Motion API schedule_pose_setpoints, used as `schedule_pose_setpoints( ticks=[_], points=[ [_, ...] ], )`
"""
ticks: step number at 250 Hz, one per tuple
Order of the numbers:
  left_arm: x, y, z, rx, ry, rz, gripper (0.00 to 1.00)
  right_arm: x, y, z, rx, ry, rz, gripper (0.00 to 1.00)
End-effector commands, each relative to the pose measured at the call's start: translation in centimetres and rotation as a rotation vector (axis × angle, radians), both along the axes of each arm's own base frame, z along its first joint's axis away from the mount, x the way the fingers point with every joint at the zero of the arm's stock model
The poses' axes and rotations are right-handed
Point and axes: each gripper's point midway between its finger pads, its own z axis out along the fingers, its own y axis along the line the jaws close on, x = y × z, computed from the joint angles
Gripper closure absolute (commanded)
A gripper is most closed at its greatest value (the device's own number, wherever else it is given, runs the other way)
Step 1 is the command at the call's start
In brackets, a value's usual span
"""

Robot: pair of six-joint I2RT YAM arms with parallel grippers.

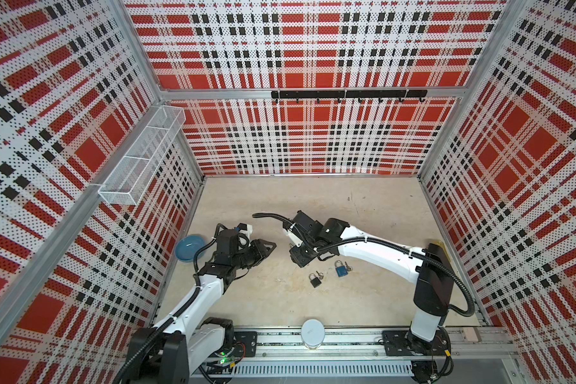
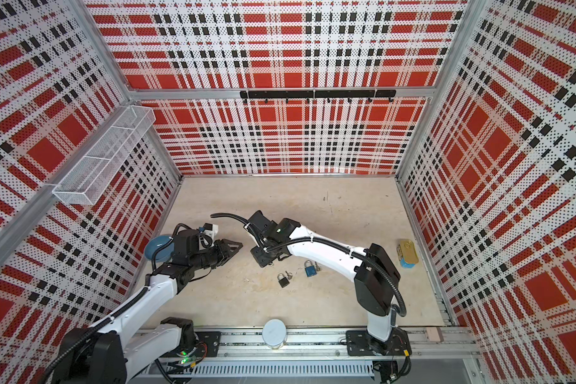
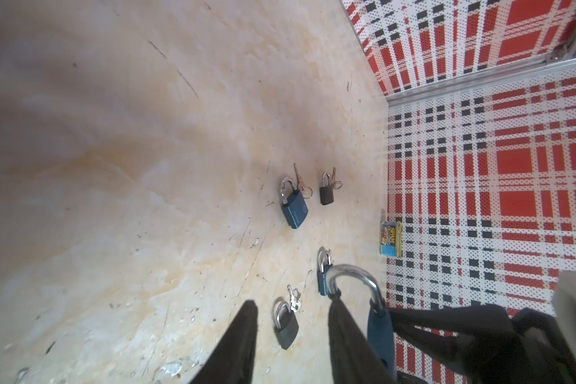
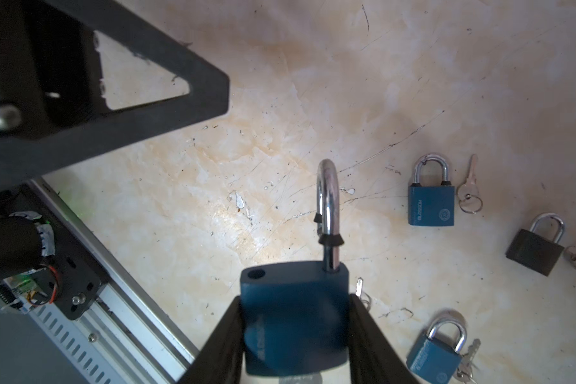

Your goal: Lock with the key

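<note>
Tin reads SPAM | floor padlock reads BLOSSOM | right hand clamps open padlock | left hand apart

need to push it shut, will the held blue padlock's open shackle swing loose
Probably: the shackle sits turned away from its empty hole, so it may pivot. The blue padlock looks solid and smooth, so it could slip in the right gripper.

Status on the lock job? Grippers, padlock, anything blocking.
Right gripper shut on blue padlock, shackle open. Left gripper open, empty, close beside it. Four other padlocks lie on the table below, none between the grippers.
</note>
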Motion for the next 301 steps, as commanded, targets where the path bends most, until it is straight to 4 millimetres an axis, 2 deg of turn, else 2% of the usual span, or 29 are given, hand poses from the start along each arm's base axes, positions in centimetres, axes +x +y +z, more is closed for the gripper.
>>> schedule_pose_setpoints(
  ticks=[1,90,111,138,173,262,301],
  points=[
    [1.0,-1.6,3.0,-0.100,-0.132,-0.063,0.60,-0.7,0.2,2.9,0.069,-0.018,0.021,0.76],
    [1.1,-5.1,5.4,-0.359,-0.229,-0.240,0.53,-1.5,-0.3,4.5,0.096,-0.013,0.024,0.77],
    [1.0,-5.9,5.3,-0.415,-0.207,-0.268,0.53,-1.5,-0.4,4.7,0.102,-0.015,0.024,0.77],
    [0.7,-6.5,6.1,-0.506,-0.233,-0.302,0.57,-1.4,-0.6,4.9,0.101,-0.024,0.018,0.77],
    [0.5,-6.7,5.0,-0.501,-0.197,-0.303,0.59,-1.5,-0.7,5.1,0.103,-0.027,0.017,0.77],
    [-1.2,-7.0,7.3,-0.529,-0.225,-0.344,0.58,-1.5,-1.0,5.9,0.112,-0.044,0.013,0.78],
    [-1.0,-7.0,6.2,-0.505,-0.193,-0.323,0.58,-1.5,-1.0,6.4,0.123,-0.050,0.015,0.78]
  ],
)
